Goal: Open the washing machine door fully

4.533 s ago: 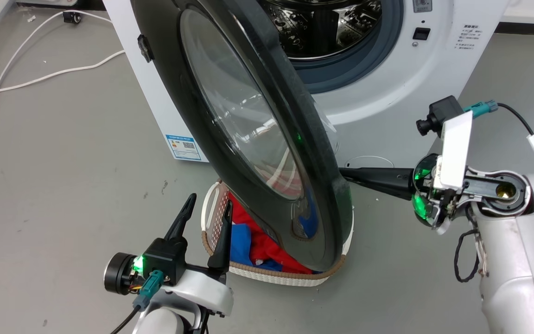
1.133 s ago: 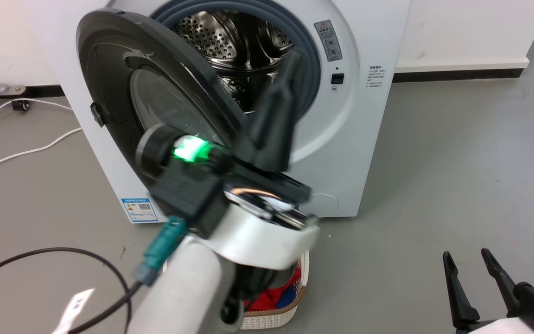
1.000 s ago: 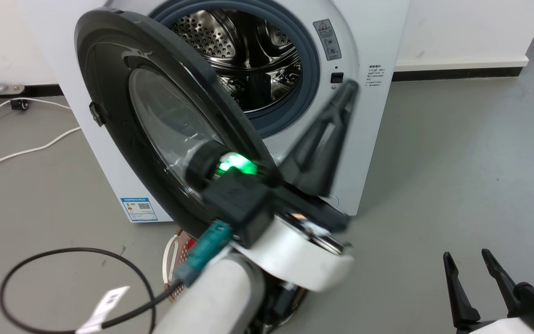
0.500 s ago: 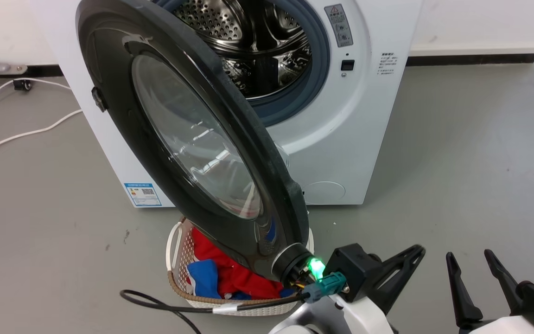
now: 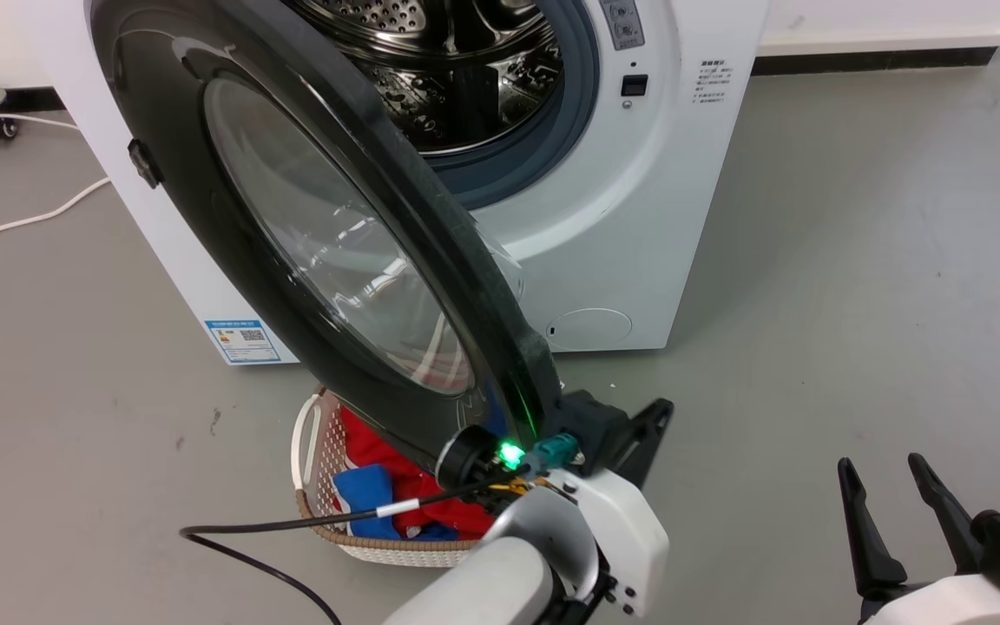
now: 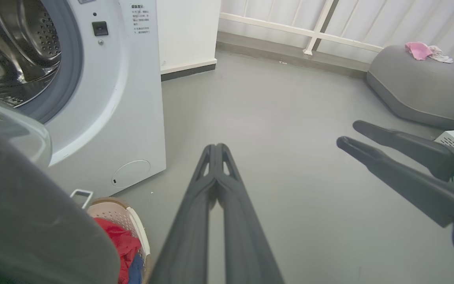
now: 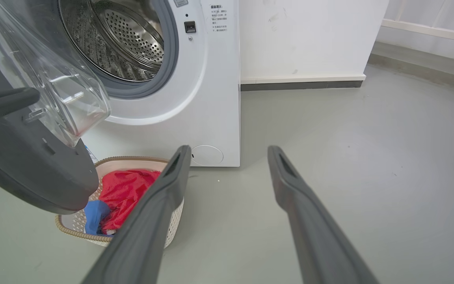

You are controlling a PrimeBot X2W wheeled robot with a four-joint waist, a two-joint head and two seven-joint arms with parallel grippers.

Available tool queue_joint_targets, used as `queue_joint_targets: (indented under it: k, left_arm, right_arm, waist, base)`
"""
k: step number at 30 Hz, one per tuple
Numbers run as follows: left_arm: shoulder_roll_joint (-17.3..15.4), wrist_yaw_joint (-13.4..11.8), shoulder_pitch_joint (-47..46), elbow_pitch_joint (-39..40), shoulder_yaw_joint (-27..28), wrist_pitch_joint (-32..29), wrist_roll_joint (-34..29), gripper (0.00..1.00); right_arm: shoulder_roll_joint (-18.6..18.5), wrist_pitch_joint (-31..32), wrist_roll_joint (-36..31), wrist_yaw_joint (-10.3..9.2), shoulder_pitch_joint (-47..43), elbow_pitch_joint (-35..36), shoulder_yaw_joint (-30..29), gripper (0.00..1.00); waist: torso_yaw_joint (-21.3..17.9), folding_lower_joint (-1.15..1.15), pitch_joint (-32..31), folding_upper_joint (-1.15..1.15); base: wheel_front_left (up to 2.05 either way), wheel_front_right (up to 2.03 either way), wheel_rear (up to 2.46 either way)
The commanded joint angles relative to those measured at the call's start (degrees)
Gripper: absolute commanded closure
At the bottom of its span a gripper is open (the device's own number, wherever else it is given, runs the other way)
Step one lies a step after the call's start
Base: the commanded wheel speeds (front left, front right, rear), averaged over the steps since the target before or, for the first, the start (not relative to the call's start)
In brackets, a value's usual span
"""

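Nothing legible: print (image 5: 713,69) on washing machine (image 5: 639,217) front, sticker (image 5: 242,340) on side too small.

Left end effector (image 6: 216,149) fingers together, right end effector (image 7: 229,152) fingers apart

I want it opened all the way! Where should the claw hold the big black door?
Probably the thick free rim of the washing machine door, near its lower end, from the drum side: that edge stands out free, nearest the left claw.
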State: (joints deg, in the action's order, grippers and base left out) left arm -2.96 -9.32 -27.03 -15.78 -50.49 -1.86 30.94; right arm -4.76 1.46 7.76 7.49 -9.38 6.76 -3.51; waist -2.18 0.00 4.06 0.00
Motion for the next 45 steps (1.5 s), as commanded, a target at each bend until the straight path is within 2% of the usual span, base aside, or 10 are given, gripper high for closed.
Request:
queue_joint_targets:
  k: [1, 12, 22, 31, 45]
  left_arm:
    - [-0.2, -0.3, -0.6, -0.3, 0.5, 0.3, 0.1, 1.0]
    - [-2.7, -4.3, 0.6, -0.1, 4.9, 1.6, 1.5, 1.0]
    - [-4.2, -6.0, 3.1, 2.7, 5.5, 1.7, 2.1, 1.0]
    - [-6.7, -8.7, 6.9, 7.1, 6.6, 2.8, 2.3, 1.0]
    - [-10.2, -13.3, 15.7, 18.2, 6.3, 3.0, 2.1, 1.0]
  right_arm:
    - [-0.1, -0.4, 0.4, 0.0, 0.7, -0.2, -0.1, 0.0]
    - [0.3, -0.8, 1.3, 0.0, 1.6, -2.1, 0.0, 0.0]
    - [0.6, -0.6, 1.4, 0.0, 1.6, -3.2, -0.3, 0.0]
    - [0.7, 0.0, 1.5, 0.0, 0.9, -4.0, -0.7, 0.0]
    - [0.4, 0.3, 1.4, 0.0, -0.3, -5.1, -0.9, 0.0]
  waist:
    - [0.0, 0.0, 0.2, 0.0]
    - [1.0, 0.0, 0.4, 0.0]
    - [2.4, 0.0, -0.1, 0.0]
    - [5.6, 0.0, -1.1, 0.0]
    - [13.4, 0.0, -3.3, 0.0]
  base:
    - [0.0, 0.0, 0.0]
    - [0.0, 0.0, 0.0]
    - [0.0, 0.0, 0.0]
    - [0.0, 0.0, 0.0]
    - [0.0, 0.0, 0.0]
